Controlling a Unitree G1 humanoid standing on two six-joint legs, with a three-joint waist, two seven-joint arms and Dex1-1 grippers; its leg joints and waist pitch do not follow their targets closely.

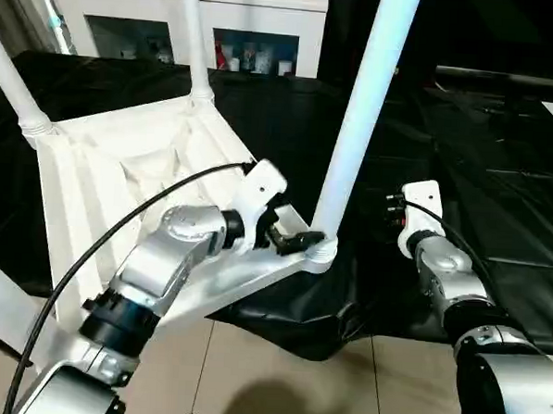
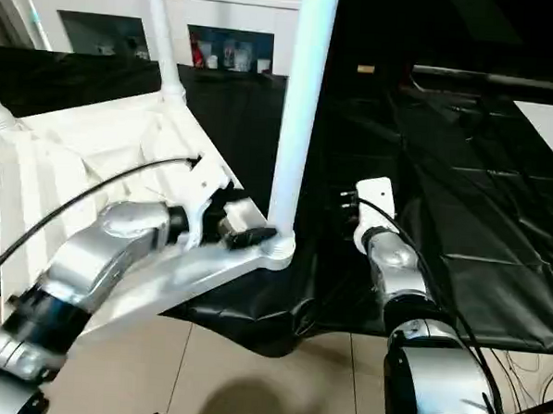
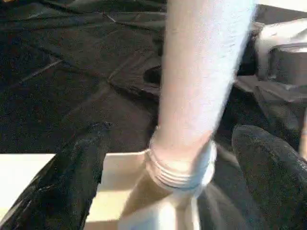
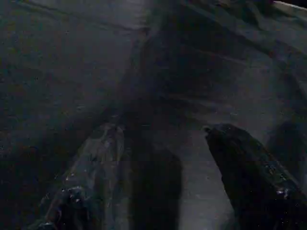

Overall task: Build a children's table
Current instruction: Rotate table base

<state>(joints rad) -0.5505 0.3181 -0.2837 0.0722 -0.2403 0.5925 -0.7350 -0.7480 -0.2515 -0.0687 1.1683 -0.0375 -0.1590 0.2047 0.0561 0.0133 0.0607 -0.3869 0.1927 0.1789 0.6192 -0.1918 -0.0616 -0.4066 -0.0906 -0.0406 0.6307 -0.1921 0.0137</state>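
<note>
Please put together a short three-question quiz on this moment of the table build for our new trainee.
1. True or false: the children's table lies with its ribbed underside up on the black-sheeted table.
2. How many legs stand in corner sockets in the head views? A) one B) three C) four
3. Fill in: the left gripper sits with its fingers open on either side of the near leg, close to the ______ at its base.

Key:
1. True.
2. B: the near leg, a second leg at the far corner and a third leg at the left.
3. Socket. The right gripper is open too, over the black sheet.
</note>
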